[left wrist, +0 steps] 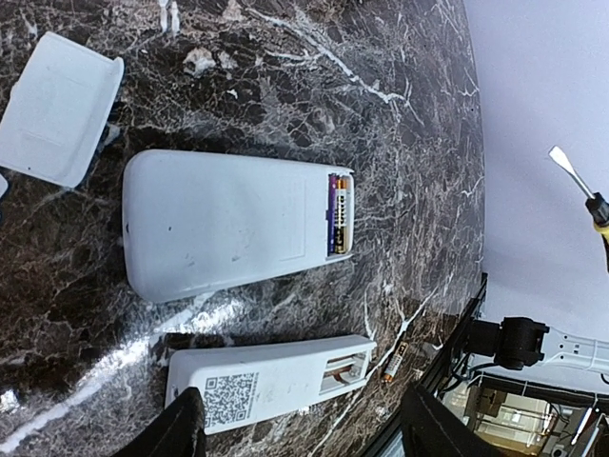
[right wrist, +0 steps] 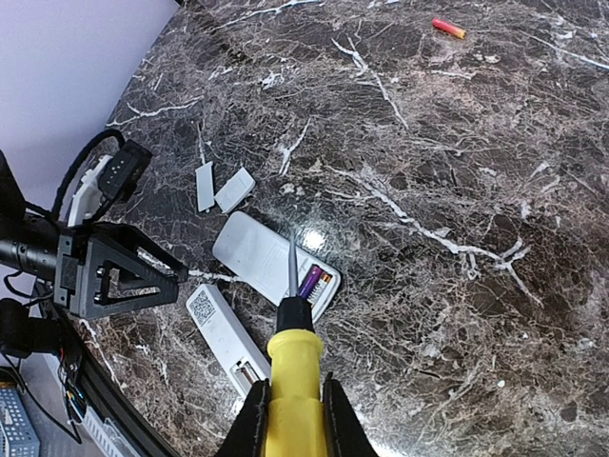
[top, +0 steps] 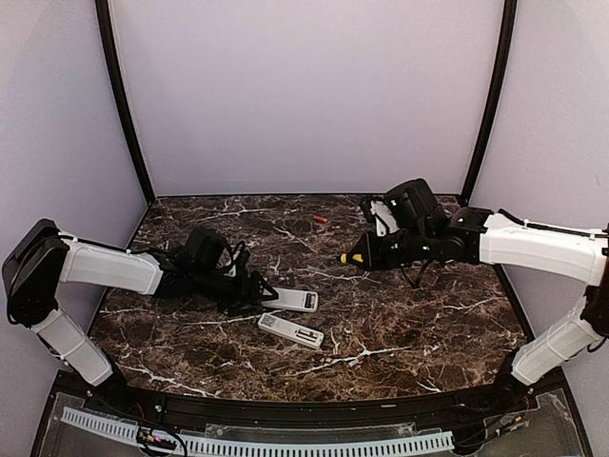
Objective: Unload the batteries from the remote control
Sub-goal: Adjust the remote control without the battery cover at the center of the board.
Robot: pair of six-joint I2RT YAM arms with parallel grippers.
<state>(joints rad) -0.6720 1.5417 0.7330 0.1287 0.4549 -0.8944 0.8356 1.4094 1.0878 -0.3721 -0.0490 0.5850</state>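
Lying on the marble table, the wide remote holds batteries in its open bay; my left gripper gapes above, my right gripper clamps the yellow screwdriver, red battery far off

Marble table, screwdriver (yellow handle), cover plates

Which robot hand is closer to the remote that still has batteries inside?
Left. The left hand sits open right beside the end of that remote. The right hand is farther off to the right, away from it, gripping a yellow-handled screwdriver.
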